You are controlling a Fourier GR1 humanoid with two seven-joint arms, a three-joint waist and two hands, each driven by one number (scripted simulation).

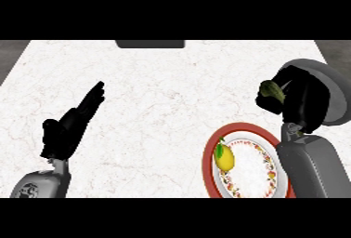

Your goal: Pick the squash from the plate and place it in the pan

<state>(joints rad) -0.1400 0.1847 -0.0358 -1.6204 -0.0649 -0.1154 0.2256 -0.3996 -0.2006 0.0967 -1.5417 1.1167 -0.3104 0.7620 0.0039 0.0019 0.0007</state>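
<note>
Right hand: the black right hand (302,100) hung over the round grey metal pan (336,86) at the far right of the white marbled surface (165,93), its fingers (269,103) clenched around the squash.
Squash: the olive-green squash (272,89) showed only as a curved end poking out past the left side of those fingers, up off the plate and at the pan's left rim; whether it touched the pan could not be told.
Plate: the round red-rimmed white plate with a floral border (255,174) lay just below the right fingers, nearer the robot, partly under the grey right forearm (312,167).
Lemon: a yellow lemon with a green leaf (224,158) sat on the plate's left side, well below the curled fingers.
Left hand: the black left hand (72,123) rested at the left, far from the pan, fingers straight and released, pointing up and away, holding nothing.
Far edge: a dark rectangular object (151,44) sat at the surface's far edge, well apart from both sets of fingers.
</note>
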